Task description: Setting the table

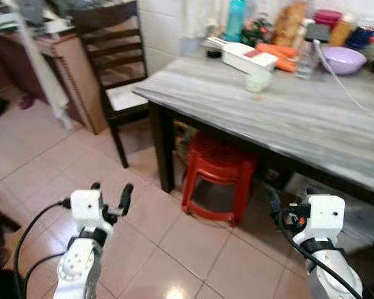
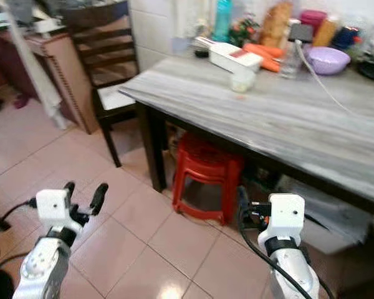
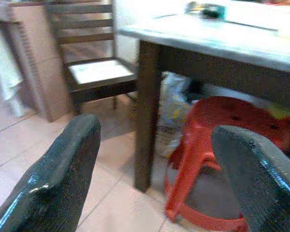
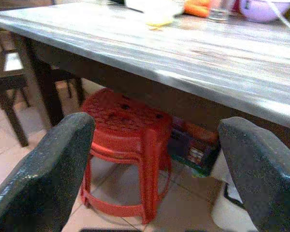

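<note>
A grey wood-grain table [image 1: 287, 118] on dark legs stands ahead. Along its far side are a purple bowl [image 1: 341, 59], a glass [image 1: 306, 59], orange carrots [image 1: 277, 53], a white box-shaped slicer [image 1: 249, 58] and a small pale cup [image 1: 257, 82]. My left gripper [image 1: 112, 187] is held at about table-top height over the tiled floor, short of the table's near corner, open and empty. My right gripper [image 4: 157, 130] is also at about table-top height, in front of the table edge, open with nothing between its fingers.
A red plastic stool [image 1: 217, 174] sits under the table, with bags [image 3: 171, 104] behind it. A dark wooden chair [image 1: 115, 75] stands at the table's left end, beside a brown cabinet [image 1: 68, 68]. A white cable [image 1: 340, 81] runs across the tabletop.
</note>
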### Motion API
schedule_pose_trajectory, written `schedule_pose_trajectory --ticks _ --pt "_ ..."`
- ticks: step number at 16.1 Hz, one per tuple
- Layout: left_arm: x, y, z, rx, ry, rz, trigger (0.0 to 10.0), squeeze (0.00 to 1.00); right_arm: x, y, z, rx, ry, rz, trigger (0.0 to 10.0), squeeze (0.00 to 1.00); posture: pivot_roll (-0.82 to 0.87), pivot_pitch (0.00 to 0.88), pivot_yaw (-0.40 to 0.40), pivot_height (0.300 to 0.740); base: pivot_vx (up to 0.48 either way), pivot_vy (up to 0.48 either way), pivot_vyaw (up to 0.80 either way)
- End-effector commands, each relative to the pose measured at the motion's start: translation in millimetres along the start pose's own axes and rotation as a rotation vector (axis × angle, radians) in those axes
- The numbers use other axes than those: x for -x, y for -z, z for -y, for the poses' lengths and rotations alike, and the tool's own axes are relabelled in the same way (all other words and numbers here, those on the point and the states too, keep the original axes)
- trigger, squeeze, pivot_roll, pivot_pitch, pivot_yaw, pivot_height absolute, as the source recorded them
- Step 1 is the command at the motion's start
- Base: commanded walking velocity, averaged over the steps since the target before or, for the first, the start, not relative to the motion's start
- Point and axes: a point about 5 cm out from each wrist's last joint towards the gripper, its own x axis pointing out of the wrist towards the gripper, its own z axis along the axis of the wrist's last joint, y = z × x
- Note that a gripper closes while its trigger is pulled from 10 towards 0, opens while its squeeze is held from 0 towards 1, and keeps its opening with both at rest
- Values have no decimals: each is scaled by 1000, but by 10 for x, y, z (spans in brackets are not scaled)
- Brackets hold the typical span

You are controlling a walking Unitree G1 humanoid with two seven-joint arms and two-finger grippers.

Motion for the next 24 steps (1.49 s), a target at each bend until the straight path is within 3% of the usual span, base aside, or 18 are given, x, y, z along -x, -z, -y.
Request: schedule_pose_trajectory --ticks 1,9,13,24 --pt "5 24 -19 -2 0 -18 10000 0 -1 23 -1 1 7 -6 10000 0 -100 57 38 740 0 0 -769" --pt "4 38 20 22 3 -13 10000 0 -22 36 4 10 1 -7 10000 0 -98 54 27 740 0 0 -224" --pt "-1 18 57 33 47 -1 10000 0 -39 38 1 9 -4 -9 10000 0 -98 50 31 740 0 0 -800" --pt "6 34 81 44 64 -6 10000 0 -37 35 -8 12 -7 -3 10000 0 -102 53 35 740 301 0 -800"
